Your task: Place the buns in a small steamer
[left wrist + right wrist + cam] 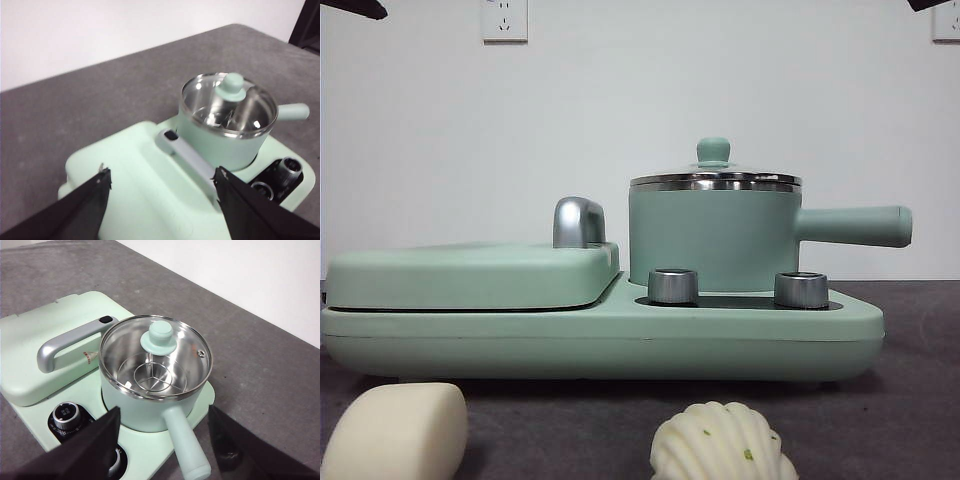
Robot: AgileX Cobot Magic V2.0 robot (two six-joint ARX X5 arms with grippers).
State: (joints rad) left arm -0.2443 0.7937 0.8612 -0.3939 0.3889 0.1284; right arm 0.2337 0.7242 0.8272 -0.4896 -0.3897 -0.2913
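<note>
Buns first: both sit out on the grey tabletop [920,380], right at the near edge of the front view. The smooth rounded bun [398,432] lies low on the left side of that view, and the ridged shell-shaped bun [722,443], speckled with tiny green flecks, lies near the middle; the two are well apart from each other. Neither one is inside anything, and neither is touched by an arm.

Behind them stretches the mint-green cooker base [610,335], with the flat hinged griddle [470,275] closed on one side, its chrome handle [578,221] poking up at the end next to the pot. On the other side stands the small steamer [715,235], upright on the base, steel rim gleaming, straight side handle [855,226] pointing away from the griddle. Its glass lid [155,357] is on, green knob [713,151] sitting on top, and through the glass the right wrist view shows a wire rack down in the steel pot. Two metal dials [673,285] sit on the base in front of the pot.

Up high, the left tool [162,187] hangs above the griddle end of the cooker, jaws spread wide with nothing between them. The right tool [165,427] hangs above the steamer's handle side, jaws also spread wide and holding nothing. In the front view both arms show only as dark tips at the top corners.
</note>
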